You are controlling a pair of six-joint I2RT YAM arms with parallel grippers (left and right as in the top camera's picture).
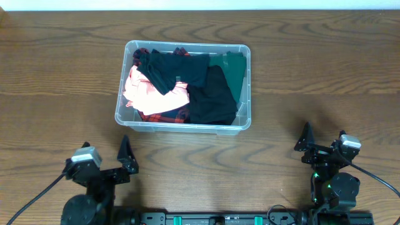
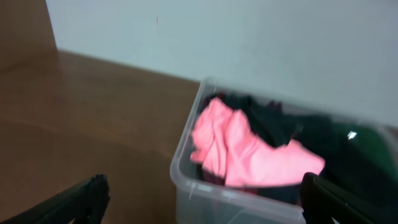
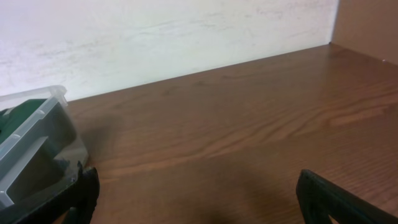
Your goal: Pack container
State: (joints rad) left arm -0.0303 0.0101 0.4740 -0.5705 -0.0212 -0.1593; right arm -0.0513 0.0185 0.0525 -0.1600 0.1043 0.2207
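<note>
The clear plastic container (image 1: 244, 122) stands at the middle back of the table, filled with clothes: a pink garment (image 1: 147, 92), black garments (image 1: 209, 97), a dark green one (image 1: 234, 69) and red plaid fabric (image 1: 164, 116). In the left wrist view the container (image 2: 205, 186) is close ahead with the pink garment (image 2: 249, 155) on top. Its corner shows in the right wrist view (image 3: 37, 118). My left gripper (image 1: 106, 156) is open and empty near the front left. My right gripper (image 1: 324, 142) is open and empty near the front right.
The brown wooden table (image 1: 312, 75) surrounds the container. A white wall (image 3: 155, 31) runs behind the table's far edge.
</note>
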